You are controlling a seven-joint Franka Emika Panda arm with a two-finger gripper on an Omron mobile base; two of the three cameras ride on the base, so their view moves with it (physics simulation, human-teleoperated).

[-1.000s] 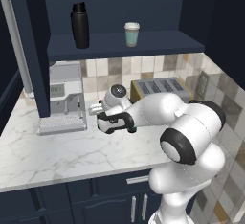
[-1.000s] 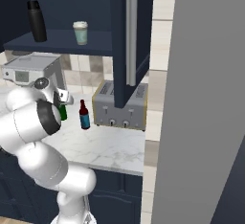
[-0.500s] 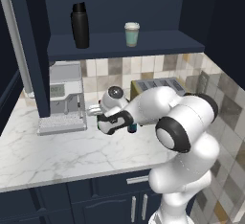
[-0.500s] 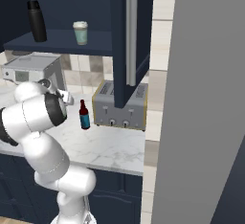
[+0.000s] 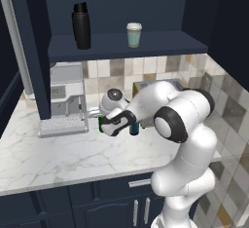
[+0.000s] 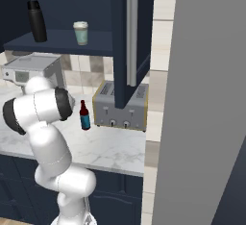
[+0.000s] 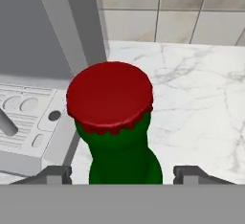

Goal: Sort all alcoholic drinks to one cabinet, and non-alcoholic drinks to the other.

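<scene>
The green bottle [image 7: 123, 157] with a red cap [image 7: 110, 94] stands on the marble counter beside the coffee machine. My gripper [image 7: 123, 174] straddles its neck, open, with a fingertip [image 7: 53, 174] on either side and a gap to the glass. From the left base view the gripper [image 5: 110, 124] is low over the counter, with a bit of the green bottle [image 5: 100, 123] showing. The dark red-brown bottle [image 6: 84, 116] with a blue label stands in front of the toaster. The black flask [image 5: 81, 25] and the teal cup [image 5: 133, 34] stand on the open wall cabinet's shelf [image 5: 160, 43].
A grey coffee machine [image 5: 62, 100] sits at the counter's left, close to the hand. A silver toaster [image 6: 120, 106] stands against the tiled wall. An open navy cabinet door with a long silver handle [image 6: 130, 41] hangs above the toaster. Another open door [image 5: 29, 42] hangs left of the shelf.
The arm's elbow has swung up and across, and now hides the green bottle in the right base view. The hand has edged slightly left by the coffee machine. The bottles have not moved.
</scene>
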